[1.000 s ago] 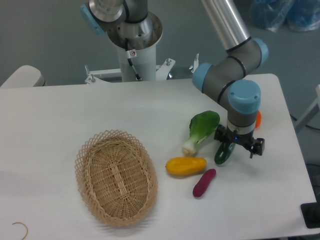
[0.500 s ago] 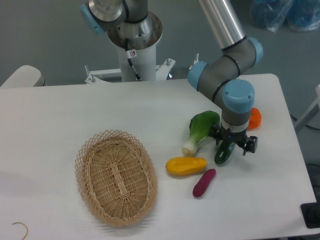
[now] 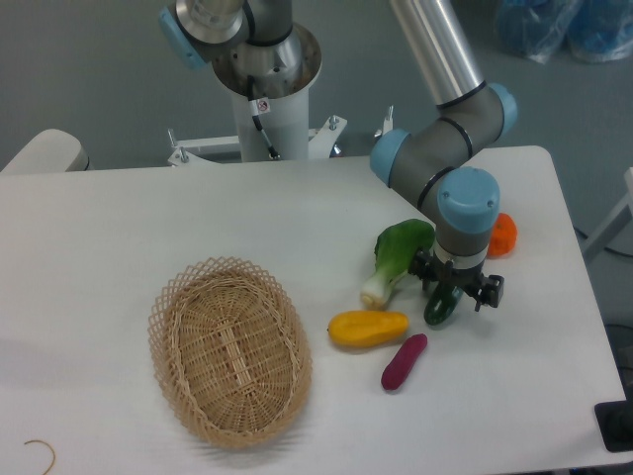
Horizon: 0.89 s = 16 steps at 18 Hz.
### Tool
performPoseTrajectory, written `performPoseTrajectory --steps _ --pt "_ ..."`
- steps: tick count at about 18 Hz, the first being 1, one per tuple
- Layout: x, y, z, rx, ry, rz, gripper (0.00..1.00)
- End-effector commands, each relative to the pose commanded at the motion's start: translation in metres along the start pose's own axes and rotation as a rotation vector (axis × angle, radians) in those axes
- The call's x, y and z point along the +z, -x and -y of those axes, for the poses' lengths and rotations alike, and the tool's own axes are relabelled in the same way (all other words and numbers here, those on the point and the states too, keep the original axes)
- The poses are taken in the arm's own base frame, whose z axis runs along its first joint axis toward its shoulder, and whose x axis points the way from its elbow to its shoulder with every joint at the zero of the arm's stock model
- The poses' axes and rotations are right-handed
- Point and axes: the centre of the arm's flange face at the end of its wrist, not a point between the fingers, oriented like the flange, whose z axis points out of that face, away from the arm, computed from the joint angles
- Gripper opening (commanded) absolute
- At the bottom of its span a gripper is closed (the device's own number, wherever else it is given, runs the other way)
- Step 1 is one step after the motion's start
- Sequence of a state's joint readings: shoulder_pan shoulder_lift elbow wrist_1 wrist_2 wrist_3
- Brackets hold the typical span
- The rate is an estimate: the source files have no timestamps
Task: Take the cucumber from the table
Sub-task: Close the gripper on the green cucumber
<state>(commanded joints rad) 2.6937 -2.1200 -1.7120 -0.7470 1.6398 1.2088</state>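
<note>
Black two-finger hand (image 3: 447, 293) pointing down over dark green glossy cucumber (image 3: 440, 306), fingers either side of its upper end; whether clamped or just straddling, cannot tell. Cucumber lying on white flat bench (image 3: 119, 228), lower end sticking out below hand. Left of hand, just beside: leafy green bok choy with white stem (image 3: 396, 259). Lower left: yellow oblong vegetable (image 3: 367, 328), then short magenta-purple vegetable (image 3: 405, 360). Upper right, behind wrist: orange round vegetable (image 3: 502, 235). Far left: oval woven wicker basket (image 3: 228, 349).
</note>
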Motion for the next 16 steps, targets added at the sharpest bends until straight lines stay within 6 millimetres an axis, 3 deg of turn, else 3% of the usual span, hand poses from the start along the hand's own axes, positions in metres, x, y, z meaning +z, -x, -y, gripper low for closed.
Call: performPoseTrajectory --steps 3,4,7,11,16 --pt "-0.001 0.0 0.001 0.004 -0.001 0.001 0.19" --pt "-0.001 0.001 0.0 0.018 -0.001 0.003 0.13" --pt "-0.003 0.002 0.0 0.046 -0.002 0.006 0.13" --pt "-0.021 0.016 0.005 0.044 -0.015 0.043 0.13" --pt "-0.078 0.037 0.032 0.059 -0.031 0.069 0.13"
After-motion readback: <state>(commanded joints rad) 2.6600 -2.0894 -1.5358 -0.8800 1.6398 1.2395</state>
